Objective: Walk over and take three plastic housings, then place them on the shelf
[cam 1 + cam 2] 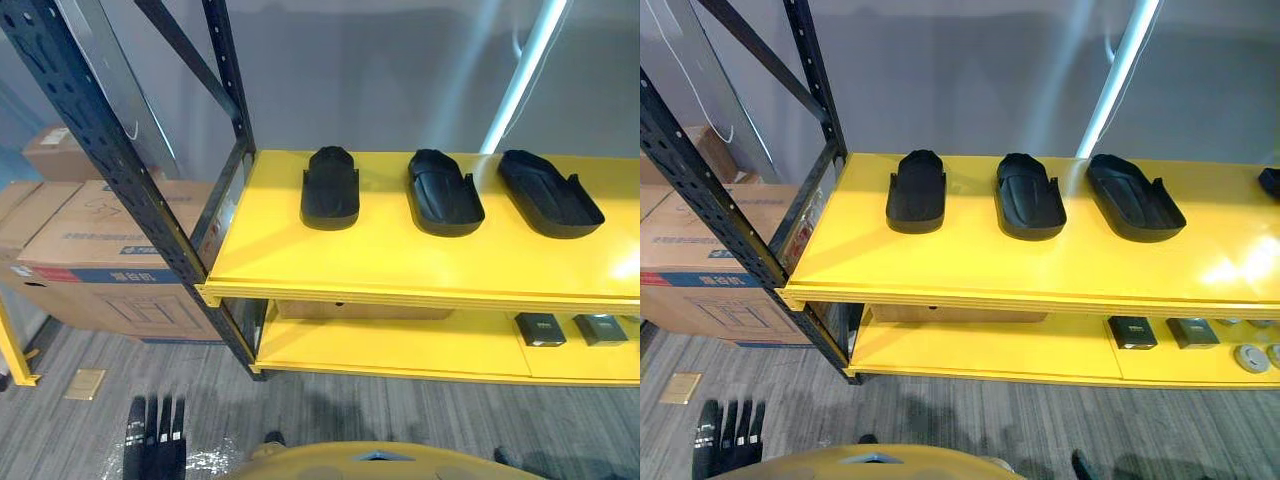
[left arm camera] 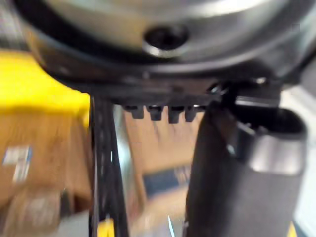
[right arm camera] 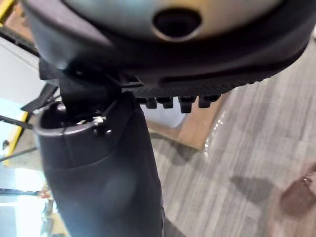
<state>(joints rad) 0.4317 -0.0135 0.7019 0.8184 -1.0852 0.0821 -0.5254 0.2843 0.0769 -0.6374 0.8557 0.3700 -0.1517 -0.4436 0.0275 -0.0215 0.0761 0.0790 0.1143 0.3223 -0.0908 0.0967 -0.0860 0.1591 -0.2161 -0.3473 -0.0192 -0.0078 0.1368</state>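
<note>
Three black plastic housings lie in a row on the yellow shelf's top board (image 1: 400, 262): the left one (image 1: 330, 188), the middle one (image 1: 443, 193) and the right one (image 1: 549, 194). All are apart from each other and untouched. My left hand (image 1: 155, 440) hangs low at the lower left, well short of the shelf, with straight fingers and nothing in it. Its thumb (image 2: 237, 187) shows in the left wrist view. My right hand (image 3: 98, 173) appears in the right wrist view above grey floor, relaxed and holding nothing.
A black perforated upright (image 1: 120, 150) and a diagonal brace frame the shelf's left end. Cardboard boxes (image 1: 100, 250) are stacked to its left. The lower yellow board (image 1: 400, 345) carries two small dark boxes (image 1: 540, 328). A white pole (image 1: 520, 80) leans behind the shelf.
</note>
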